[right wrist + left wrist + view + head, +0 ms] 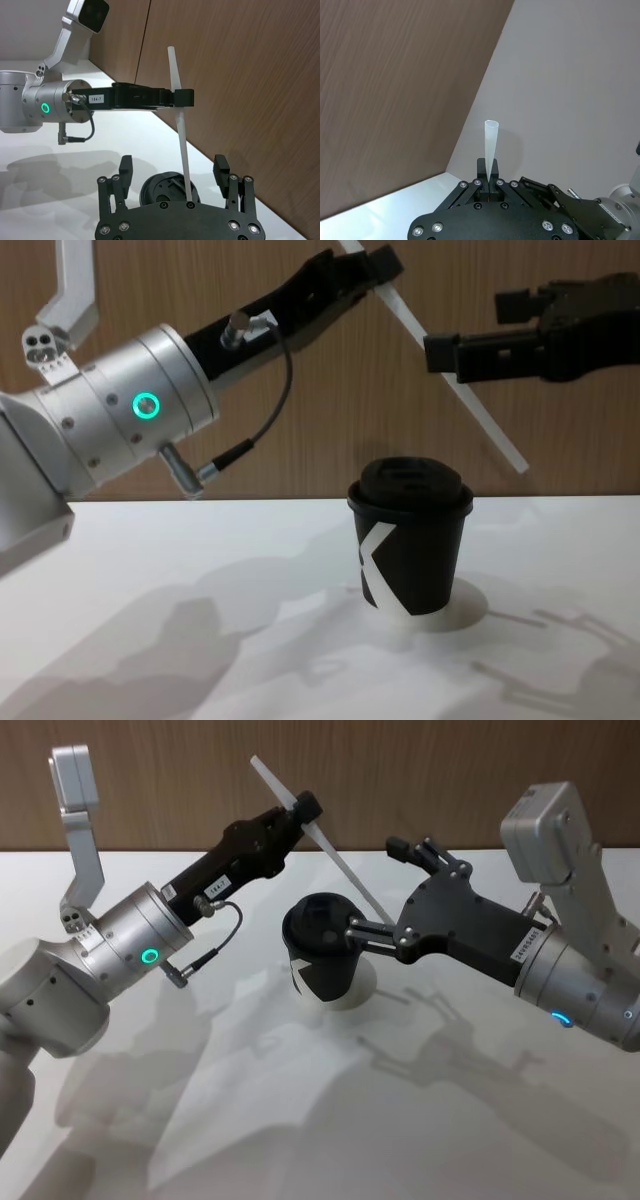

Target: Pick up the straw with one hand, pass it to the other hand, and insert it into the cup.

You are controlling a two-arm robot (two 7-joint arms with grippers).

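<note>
The straw (345, 870) hangs tilted above the desk (450, 1120), pinched near its upper third by the left gripper (305, 808), whose fingers are closed on it. Its long axis slopes down toward the robot's right, and the lower tip ends above the cup (325, 955) and just to its right, not over the lid. The right gripper (378, 890) is spread wide around the straw's lower half and grips nothing. The tip probably has to swing left and the straw stand straighter. The cup stands nearer the white desk's far edge, with a wood-panelled wall (450, 770) behind.
</note>
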